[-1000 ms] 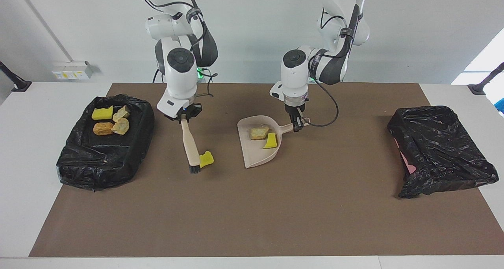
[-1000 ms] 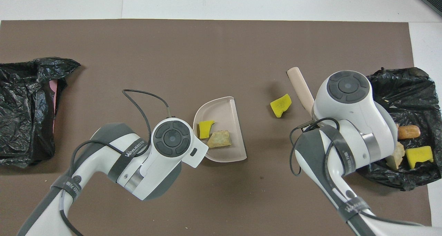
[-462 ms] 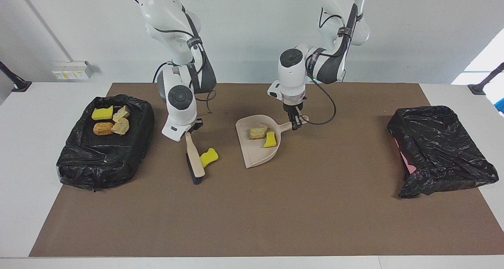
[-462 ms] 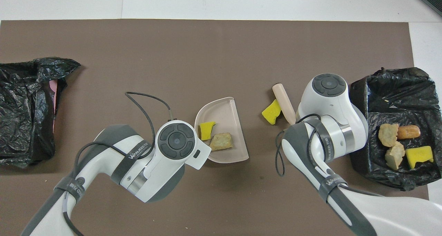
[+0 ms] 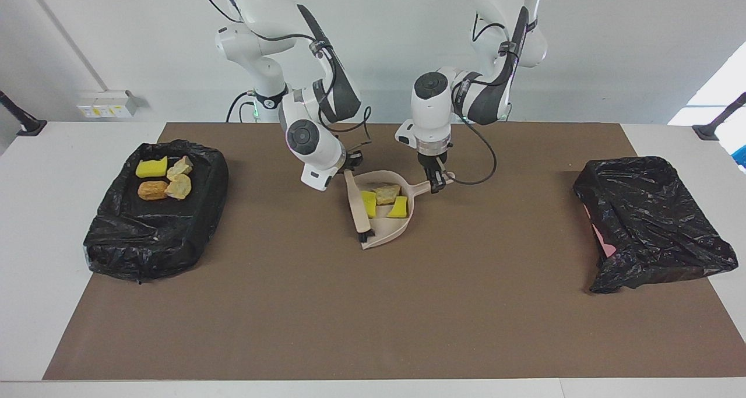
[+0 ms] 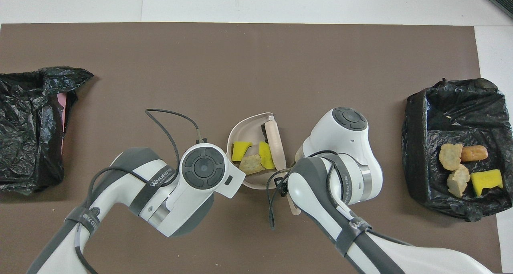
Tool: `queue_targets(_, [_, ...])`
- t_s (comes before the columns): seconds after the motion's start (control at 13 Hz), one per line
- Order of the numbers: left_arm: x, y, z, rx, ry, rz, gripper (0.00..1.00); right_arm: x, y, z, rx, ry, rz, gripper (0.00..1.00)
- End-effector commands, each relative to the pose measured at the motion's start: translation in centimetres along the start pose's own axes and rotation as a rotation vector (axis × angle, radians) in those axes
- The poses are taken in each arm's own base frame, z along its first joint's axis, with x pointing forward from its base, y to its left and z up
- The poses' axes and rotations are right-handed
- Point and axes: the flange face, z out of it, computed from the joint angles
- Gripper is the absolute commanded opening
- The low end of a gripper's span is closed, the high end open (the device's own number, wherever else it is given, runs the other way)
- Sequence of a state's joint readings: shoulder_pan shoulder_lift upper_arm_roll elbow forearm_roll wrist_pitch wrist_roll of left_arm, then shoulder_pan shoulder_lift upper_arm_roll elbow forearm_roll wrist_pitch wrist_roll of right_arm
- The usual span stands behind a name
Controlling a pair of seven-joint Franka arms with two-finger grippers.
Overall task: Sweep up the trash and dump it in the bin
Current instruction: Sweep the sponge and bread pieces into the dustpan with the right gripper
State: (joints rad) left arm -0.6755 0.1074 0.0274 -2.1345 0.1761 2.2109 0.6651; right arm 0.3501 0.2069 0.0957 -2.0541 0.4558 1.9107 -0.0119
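A beige dustpan (image 5: 386,230) lies on the brown mat, its handle held by my shut left gripper (image 5: 437,183). In it lie two yellow sponge chunks (image 5: 368,203) (image 5: 400,208) and a beige lump (image 5: 385,193); they also show in the overhead view (image 6: 265,160) (image 6: 239,149) (image 6: 251,164). My right gripper (image 5: 348,171) is shut on a beige brush (image 5: 355,199), which lies along the pan's open mouth, bristles in the pan. The black-lined bin (image 5: 175,240) at the right arm's end holds a yellow chunk (image 5: 151,167), two beige lumps (image 5: 178,186) and an orange-brown cylinder (image 5: 152,190).
A second black-bagged container (image 5: 653,217) with a bit of pink showing sits at the left arm's end of the mat (image 5: 373,316). White table borders the mat on three sides.
My right gripper has swept the brush toward the left arm's end, pushing the loose yellow sponge chunk into the dustpan. The left gripper and dustpan have barely moved.
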Motion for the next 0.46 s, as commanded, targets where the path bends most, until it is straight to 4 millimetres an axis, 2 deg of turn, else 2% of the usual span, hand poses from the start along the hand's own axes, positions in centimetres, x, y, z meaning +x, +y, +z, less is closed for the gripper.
queue_targets(0.0, [-0.6, 0.3, 0.1, 0.027, 0.031, 0.051, 0.0, -1.1, 0.2, -3.5, 0.017, 0.047, 0.087, 0.0])
queue_targets(0.15, [-2.2, -1.8, 0.6, 0.0, 0.051, 0.057, 0.0, -2.6, 1.6, -7.6, -0.049, 0.107, 0.167, 0.0])
queue_targets(0.23, [-2.7, -2.7, 0.8, -0.022, 0.086, 0.073, 0.0, -3.9, 1.7, -9.3, -0.049, 0.113, 0.209, 0.0])
queue_targets(0.38, [-4.3, -4.7, 1.1, -0.053, 0.139, 0.087, 0.0, -6.8, 0.9, -10.8, -0.071, 0.077, 0.283, 0.0])
